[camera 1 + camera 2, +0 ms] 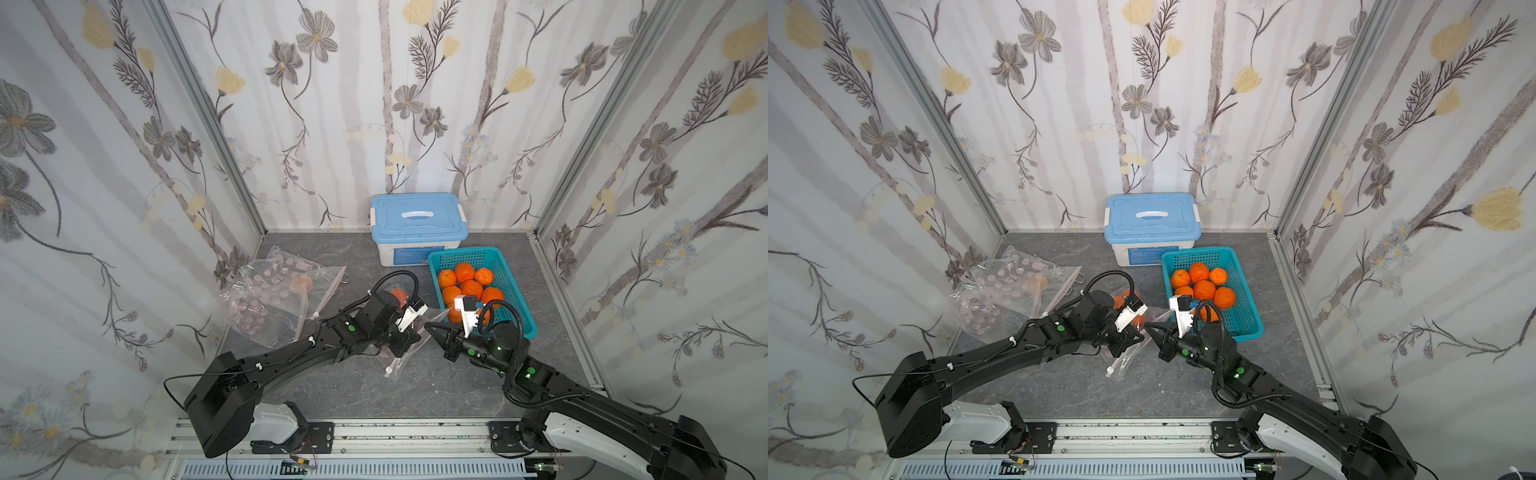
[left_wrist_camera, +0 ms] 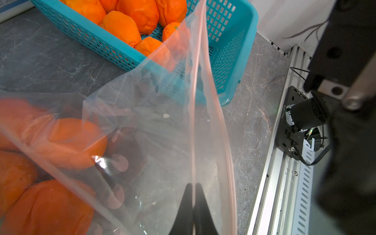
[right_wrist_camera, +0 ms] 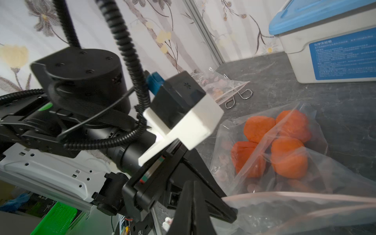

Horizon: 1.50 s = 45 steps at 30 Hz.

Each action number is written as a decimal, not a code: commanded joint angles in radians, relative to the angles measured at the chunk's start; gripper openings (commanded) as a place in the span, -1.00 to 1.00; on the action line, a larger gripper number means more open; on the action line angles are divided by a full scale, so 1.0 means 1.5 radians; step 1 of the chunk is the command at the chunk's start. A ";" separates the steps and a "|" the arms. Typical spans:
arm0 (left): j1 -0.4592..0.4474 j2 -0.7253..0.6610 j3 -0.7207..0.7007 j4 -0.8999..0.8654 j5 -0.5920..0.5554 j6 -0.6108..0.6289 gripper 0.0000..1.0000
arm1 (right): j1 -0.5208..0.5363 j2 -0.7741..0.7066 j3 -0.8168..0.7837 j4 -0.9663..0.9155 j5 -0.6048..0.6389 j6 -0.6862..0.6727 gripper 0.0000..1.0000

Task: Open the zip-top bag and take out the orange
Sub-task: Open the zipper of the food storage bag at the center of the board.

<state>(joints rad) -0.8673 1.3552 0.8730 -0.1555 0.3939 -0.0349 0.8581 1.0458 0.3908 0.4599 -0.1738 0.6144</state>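
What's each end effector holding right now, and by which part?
Left end effector pinches the zip-top bag by one lip of its pink zip strip. Right end effector is shut at the other lip; hold unclear.

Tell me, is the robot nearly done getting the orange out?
Not yet. Done: oranges already sit in the basket. In hand: the left end effector pinches the zip-top bag by its lip; the right end effector seems to pinch it too. Left: pull it open, lift out the bagged oranges.
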 commanded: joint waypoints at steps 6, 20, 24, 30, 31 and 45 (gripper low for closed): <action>-0.002 -0.009 0.005 0.023 -0.007 -0.013 -1.00 | 0.008 0.074 0.021 -0.022 0.086 0.081 -1.00; -0.003 -0.023 0.025 -0.002 0.002 -0.009 -1.00 | 0.015 0.095 0.049 -0.174 0.203 0.122 -1.00; -0.005 -0.023 0.040 -0.025 0.023 0.003 -0.80 | 0.020 0.130 0.068 -0.117 0.180 0.159 -1.00; 0.042 -0.017 0.137 -0.148 -0.082 0.006 0.48 | 0.033 0.201 0.106 -0.097 0.187 0.159 -1.00; 0.063 -0.014 0.150 -0.161 -0.090 0.004 0.52 | 0.035 0.205 0.100 -0.084 0.188 0.162 -1.00; 0.308 0.267 0.315 -0.211 -0.063 0.058 0.64 | 0.037 0.225 0.064 -0.036 0.187 0.145 -1.00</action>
<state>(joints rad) -0.4282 1.7035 1.3071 -0.4686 0.2657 -0.0006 0.9108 1.3796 0.4946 0.3443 0.1059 0.8345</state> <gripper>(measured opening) 0.821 0.048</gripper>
